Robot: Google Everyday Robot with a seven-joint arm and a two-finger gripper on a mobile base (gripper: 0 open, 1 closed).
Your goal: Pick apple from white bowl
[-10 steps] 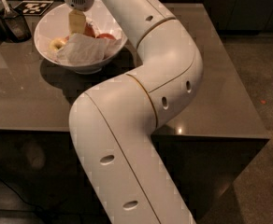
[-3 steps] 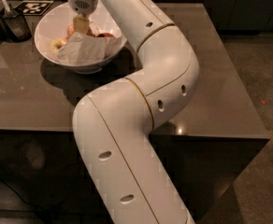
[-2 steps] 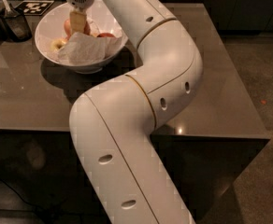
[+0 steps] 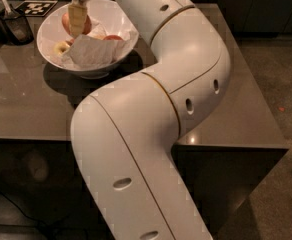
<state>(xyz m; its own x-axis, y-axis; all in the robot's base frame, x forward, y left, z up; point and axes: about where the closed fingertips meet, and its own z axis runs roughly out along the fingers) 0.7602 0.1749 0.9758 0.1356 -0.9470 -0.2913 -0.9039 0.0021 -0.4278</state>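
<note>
At the left of the table (image 4: 26, 109), the white bowl (image 4: 117, 15) holds a paler apple (image 4: 61, 47). The gripper (image 4: 76, 28) hangs inside the bowl, directly in front of a redder apple. Whether it has gripped the apple cannot be told, and lifting it out appears still to be done.
</note>
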